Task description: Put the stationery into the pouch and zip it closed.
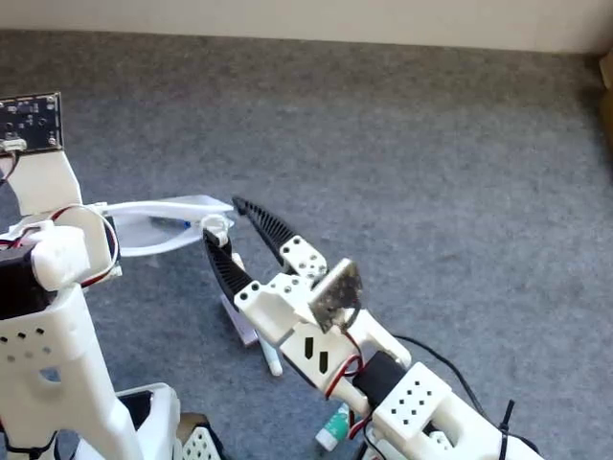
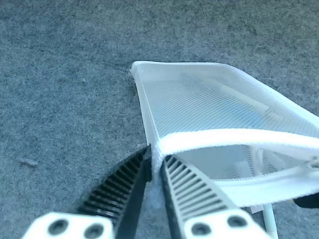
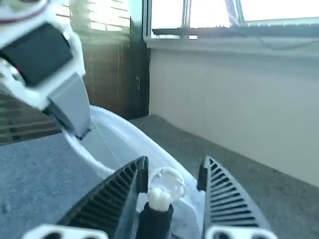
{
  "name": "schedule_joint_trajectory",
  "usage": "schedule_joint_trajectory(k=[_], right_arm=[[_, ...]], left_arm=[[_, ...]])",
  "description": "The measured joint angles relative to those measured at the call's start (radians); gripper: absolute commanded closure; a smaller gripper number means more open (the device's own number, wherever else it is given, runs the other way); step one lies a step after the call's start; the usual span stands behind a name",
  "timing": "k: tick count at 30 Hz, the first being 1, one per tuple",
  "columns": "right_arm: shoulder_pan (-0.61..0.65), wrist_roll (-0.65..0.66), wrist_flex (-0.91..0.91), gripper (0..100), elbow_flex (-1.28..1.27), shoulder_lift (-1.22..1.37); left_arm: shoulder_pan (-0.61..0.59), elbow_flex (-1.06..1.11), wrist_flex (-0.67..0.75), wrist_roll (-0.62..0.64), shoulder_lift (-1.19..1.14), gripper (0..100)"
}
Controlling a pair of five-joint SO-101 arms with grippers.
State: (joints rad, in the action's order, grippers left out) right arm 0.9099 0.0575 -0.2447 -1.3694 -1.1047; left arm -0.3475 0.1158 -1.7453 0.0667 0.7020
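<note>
Left jaws clamped on the pouch (image 2: 214,104) rim at one corner, mouth gaping. In the high view the pouch is held up at 9 o'clock above the grey surface (image 1: 431,144). Right jaws are spread, arm lying in from 5 o'clock, zip pull ring (image 3: 167,178) between them; contact unclear. White pen (image 1: 272,360) and green-capped item (image 1: 332,429) lie at 6 o'clock under the right arm.
</note>
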Motion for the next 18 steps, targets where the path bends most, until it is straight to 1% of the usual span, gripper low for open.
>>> schedule_joint_trajectory(k=[9,13,18], right_arm=[[-0.002,0.000,0.269,88.3,0.026,0.000],[-0.002,0.000,0.394,88.2,0.075,0.000],[-0.046,0.000,0.551,88.2,0.153,0.000]], left_arm=[[-0.199,0.000,0.000,0.002,-0.002,99],[-0.247,0.000,0.003,0.002,-0.002,99],[-0.269,0.000,0.005,0.002,-0.002,99]])
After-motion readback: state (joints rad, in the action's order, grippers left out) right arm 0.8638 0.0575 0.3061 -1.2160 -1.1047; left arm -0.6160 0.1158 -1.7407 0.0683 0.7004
